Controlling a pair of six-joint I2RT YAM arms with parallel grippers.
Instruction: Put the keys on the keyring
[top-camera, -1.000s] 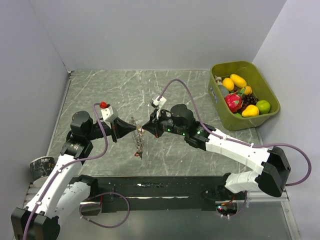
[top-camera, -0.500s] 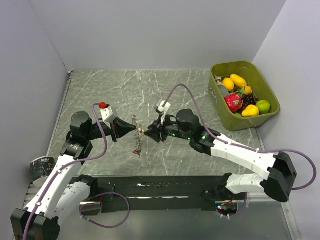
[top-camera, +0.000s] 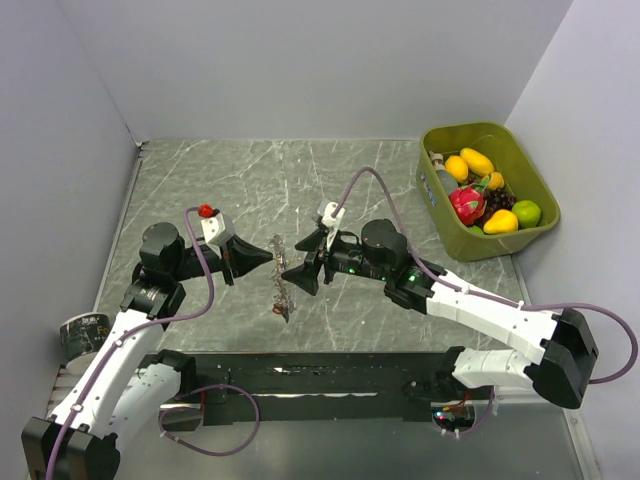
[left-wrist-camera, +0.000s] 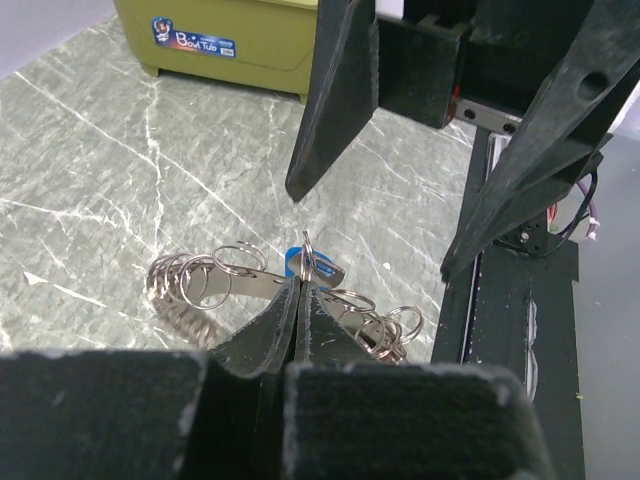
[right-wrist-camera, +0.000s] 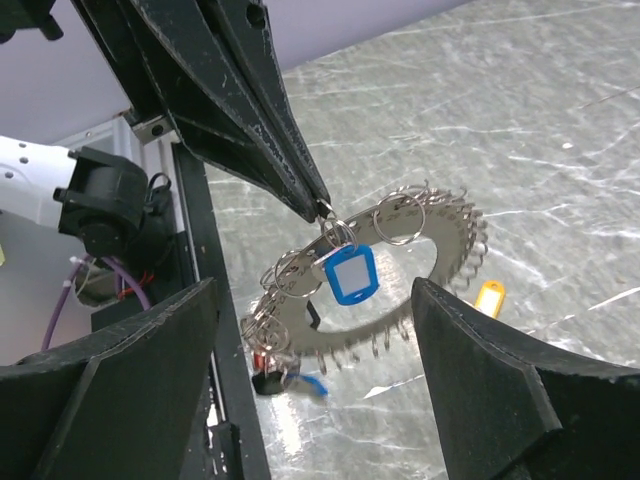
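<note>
Left fingers pinch keyring (blue key hanging); right fingers spread.

Grey marble-patterned table with white veins, enclosed by plain pale walls. Far right corner: olive-green bin with a small blue label on its outer wall, holding a pink dragon fruit, a green lime, a yellow mango, an orange, a yellow pear and dark grapes. Near edge: black strip across the table front; dark roll just off its left end
</note>
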